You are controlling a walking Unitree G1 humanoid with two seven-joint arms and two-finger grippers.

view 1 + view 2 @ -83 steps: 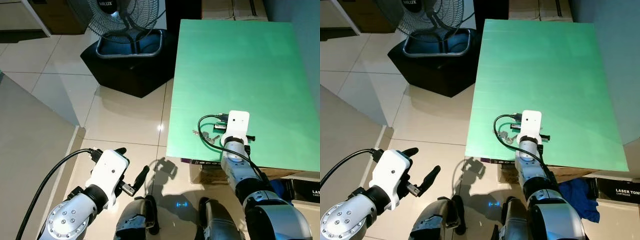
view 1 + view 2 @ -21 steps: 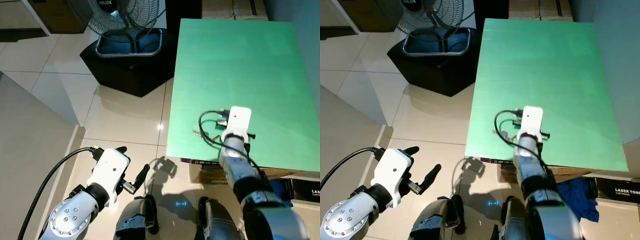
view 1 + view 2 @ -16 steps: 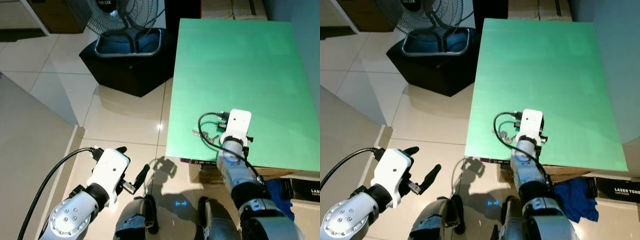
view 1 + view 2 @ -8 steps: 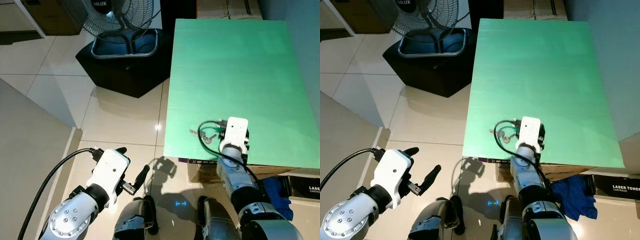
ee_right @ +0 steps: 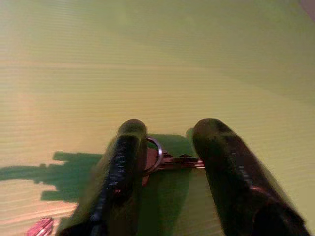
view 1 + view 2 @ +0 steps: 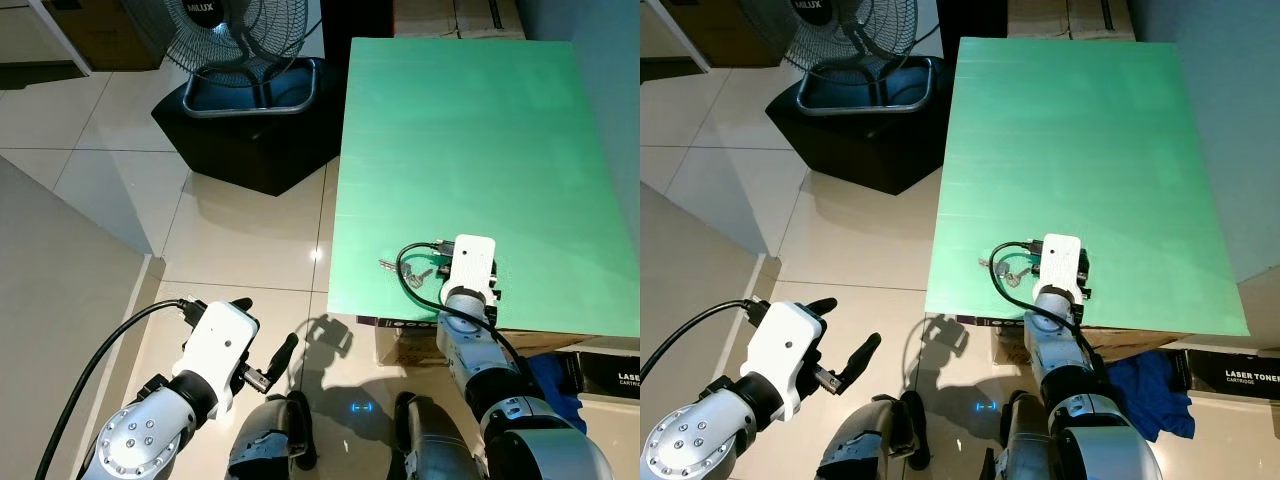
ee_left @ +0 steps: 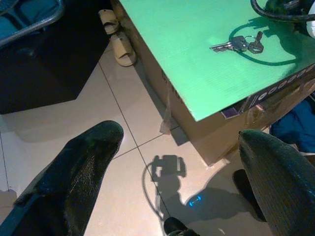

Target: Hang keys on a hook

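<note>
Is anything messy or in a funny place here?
Sort of. The keys lie loose near the front edge of the green table, not on any hook. A pair of sandals sits on the floor beside it.

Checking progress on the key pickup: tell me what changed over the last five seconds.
The right gripper has come down over the keys near the front edge of the green table, its fingers now straddling the key ring, drawn in from wide open with a key pinched between them. The camera tilted slightly. The other keys lie where they were, and the left gripper still hangs idle over the floor.

"MILUX" on fan (image 6: 215,8)
</note>
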